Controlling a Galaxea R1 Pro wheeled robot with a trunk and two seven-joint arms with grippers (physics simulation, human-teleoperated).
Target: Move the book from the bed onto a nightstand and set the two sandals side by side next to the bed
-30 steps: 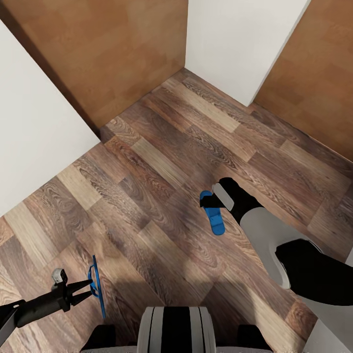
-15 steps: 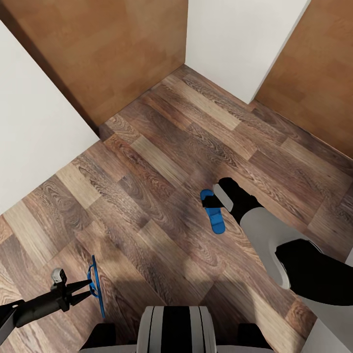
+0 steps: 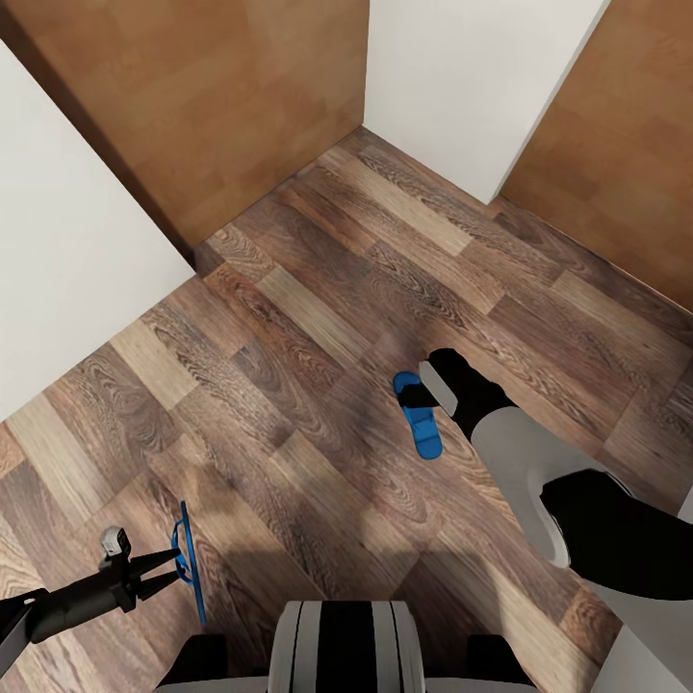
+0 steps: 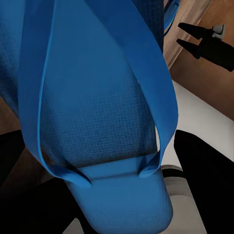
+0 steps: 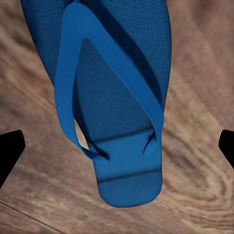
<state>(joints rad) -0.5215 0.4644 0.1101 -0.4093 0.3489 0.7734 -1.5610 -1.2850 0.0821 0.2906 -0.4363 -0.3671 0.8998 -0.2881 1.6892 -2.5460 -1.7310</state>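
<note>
One bright blue sandal (image 3: pixel 192 568) hangs on edge above the floor at the lower left, my left gripper (image 3: pixel 176 565) shut on its strap. In the left wrist view this sandal (image 4: pixel 97 97) sits close between the dark fingers (image 4: pixel 204 165). The other sandal (image 3: pixel 423 435) lies flat on the wood floor, strap up. My right gripper (image 3: pixel 416 395) reaches down over its strap. In the right wrist view that gripper (image 5: pixel 117 146) is open, its fingertips (image 5: pixel 9 151) wide on either side of the sandal (image 5: pixel 117 97). The book, the bed and the nightstand are out of view.
A white wall (image 3: pixel 67 241) stands on the left and a white wall corner (image 3: pixel 462 77) juts out at the back. Brown wooden doors (image 3: pixel 221 96) (image 3: pixel 626 154) flank that corner. Wood-plank floor (image 3: pixel 318 289) spreads between them. My own base (image 3: pixel 346 645) is at the lower edge.
The head view has shifted very slightly. Both grippers and both sandals keep their places.
</note>
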